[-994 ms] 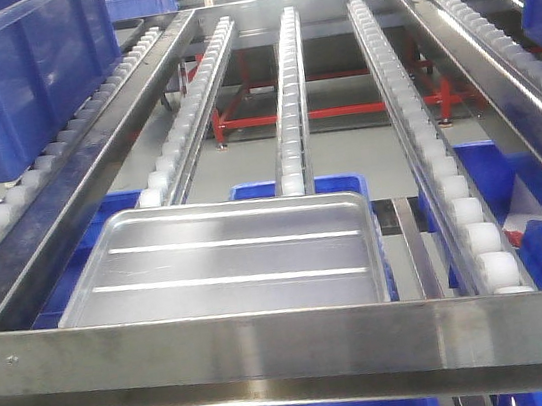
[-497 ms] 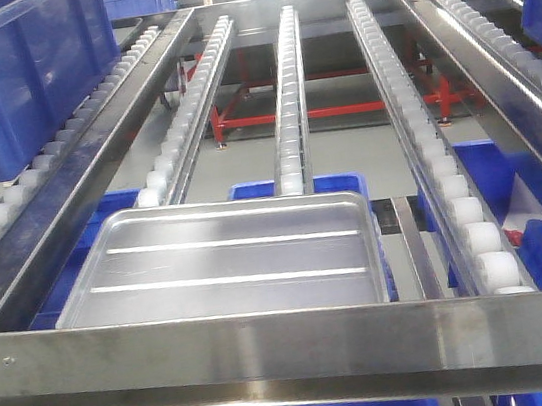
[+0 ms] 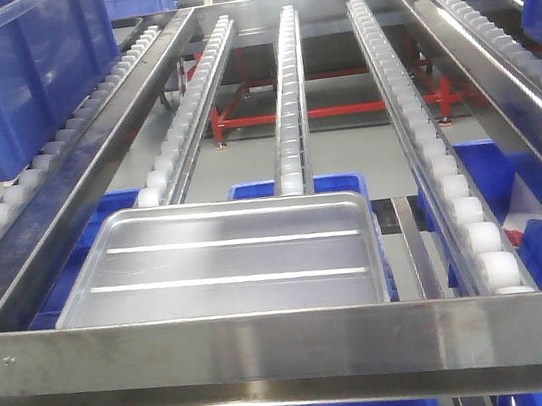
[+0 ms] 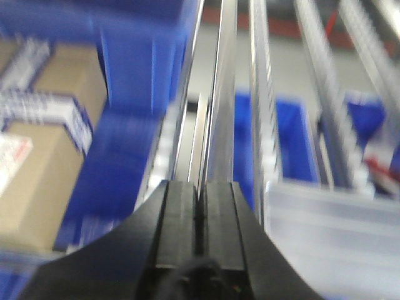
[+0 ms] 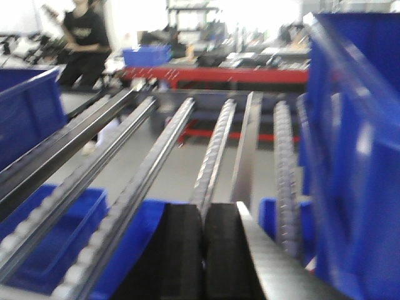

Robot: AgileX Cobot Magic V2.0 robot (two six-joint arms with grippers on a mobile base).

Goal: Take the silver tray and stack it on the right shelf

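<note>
left claw i hold pressed together, right claw partly open, both empty; tray (image 3: 224, 262) slid slightly left, now rests on shelf (image 3: 291, 347), seemingly placed.

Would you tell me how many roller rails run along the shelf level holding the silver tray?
3: the left rail, the centre rail and the right rail, all sloping toward the front bar. The silver tray hides the near ends of the first two.

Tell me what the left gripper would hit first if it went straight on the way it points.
Probably the steel side rail, which runs dead ahead of the left gripper. The silver tray lies off to its right. The picture is blurred, so depth is unclear.
</note>
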